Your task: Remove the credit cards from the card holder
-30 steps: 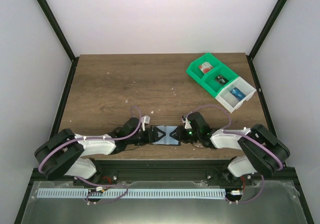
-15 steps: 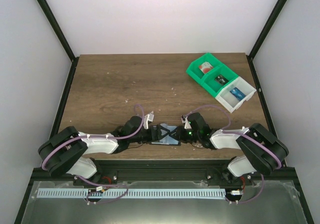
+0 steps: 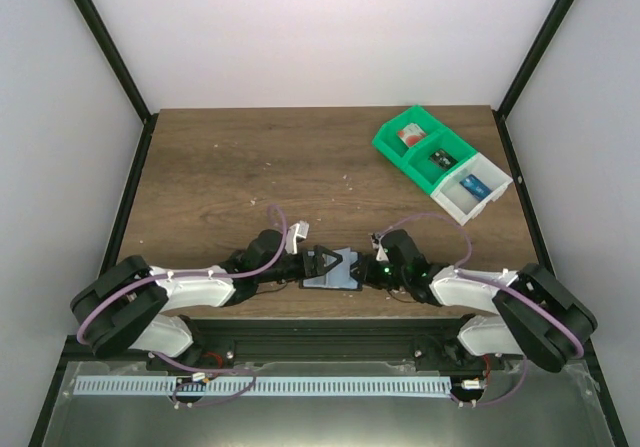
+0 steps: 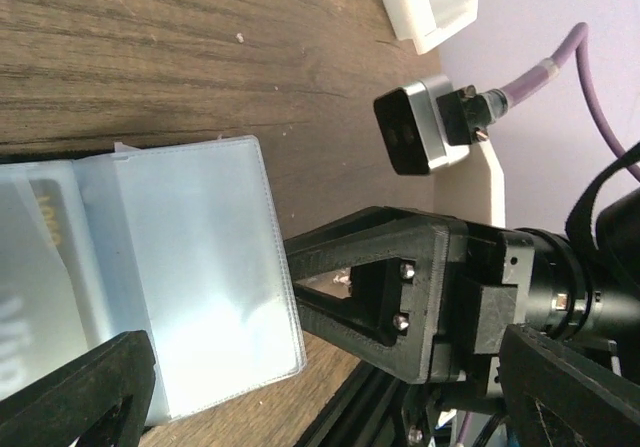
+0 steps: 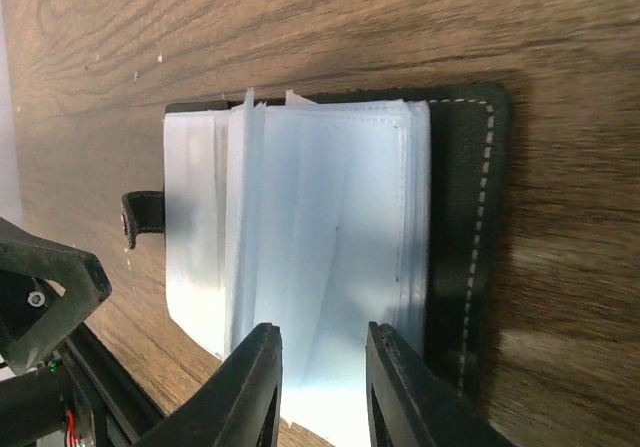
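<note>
contents of the bins (image 3: 441, 159) too small, card holder (image 4: 150, 287) cropped
</note>
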Available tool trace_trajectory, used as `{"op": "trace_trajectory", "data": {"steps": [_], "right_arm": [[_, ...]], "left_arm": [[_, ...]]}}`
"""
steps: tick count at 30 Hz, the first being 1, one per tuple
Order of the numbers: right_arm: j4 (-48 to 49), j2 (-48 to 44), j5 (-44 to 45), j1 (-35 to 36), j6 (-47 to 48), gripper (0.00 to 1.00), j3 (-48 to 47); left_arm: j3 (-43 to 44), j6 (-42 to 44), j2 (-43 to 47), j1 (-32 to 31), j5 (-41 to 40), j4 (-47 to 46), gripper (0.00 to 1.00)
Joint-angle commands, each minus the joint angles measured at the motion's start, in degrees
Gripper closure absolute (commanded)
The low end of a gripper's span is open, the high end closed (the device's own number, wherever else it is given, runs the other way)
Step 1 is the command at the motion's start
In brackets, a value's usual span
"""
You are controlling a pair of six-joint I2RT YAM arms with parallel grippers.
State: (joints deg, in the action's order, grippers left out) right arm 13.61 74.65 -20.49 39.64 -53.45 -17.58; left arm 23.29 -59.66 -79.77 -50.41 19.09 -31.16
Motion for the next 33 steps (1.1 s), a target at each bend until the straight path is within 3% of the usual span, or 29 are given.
{"op": "trace_trajectory", "data": {"steps": [1, 8, 15, 33], "right_arm": [[-6.19, -3.45, 4.54, 0.62, 0.01, 0.74, 0.23], [-11.34, -9.93, 7.26, 0.67, -0.03, 0.74, -0.36], [-11.03, -12.32, 4.82, 0.61, -0.49, 0.74, -1.81], [-5.02, 1.74, 2.46, 2.75, 0.63, 0.74, -3.25]], "left_arm": [[2.49, 2.91, 0.62, -0.3, -2.18, 3.38, 0.04], [1.25, 4.79, 5.01, -0.24, -6.32, 10.85, 0.01], [-2.2, 4.04, 7.12, 0.62, -5.58, 9.42, 0.0], [-3.62, 3.9, 4.71, 0.84, -3.98, 8.46, 0.0]]}}
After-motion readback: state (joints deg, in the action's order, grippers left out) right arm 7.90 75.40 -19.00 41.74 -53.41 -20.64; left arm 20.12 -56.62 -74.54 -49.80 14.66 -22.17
